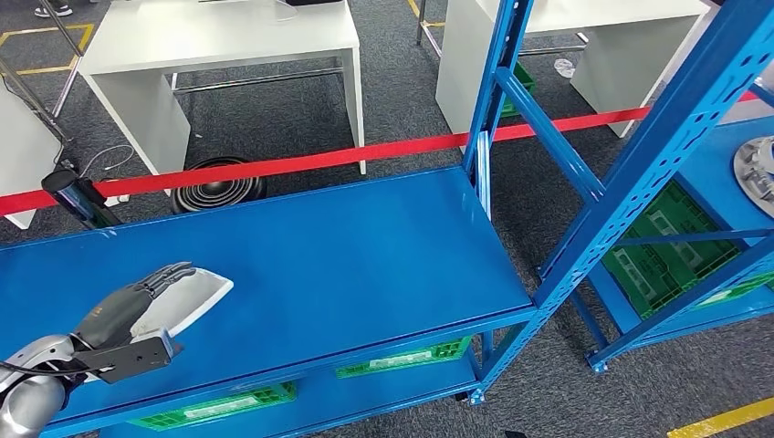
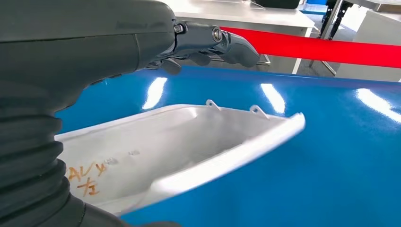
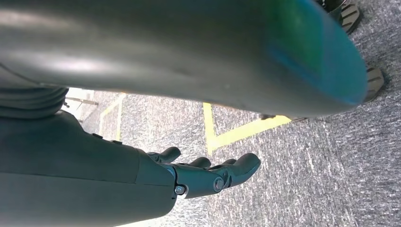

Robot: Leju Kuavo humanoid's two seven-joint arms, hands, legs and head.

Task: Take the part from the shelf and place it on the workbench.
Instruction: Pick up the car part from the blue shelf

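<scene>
Bare blue shelf top [image 1: 347, 255]; upright [image 1: 493, 91] beside.

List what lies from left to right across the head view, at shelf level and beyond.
left hand holding the white part over the blue shelf top → blue upright post → green crate on the lower level → round metal part at the right edge.
</scene>
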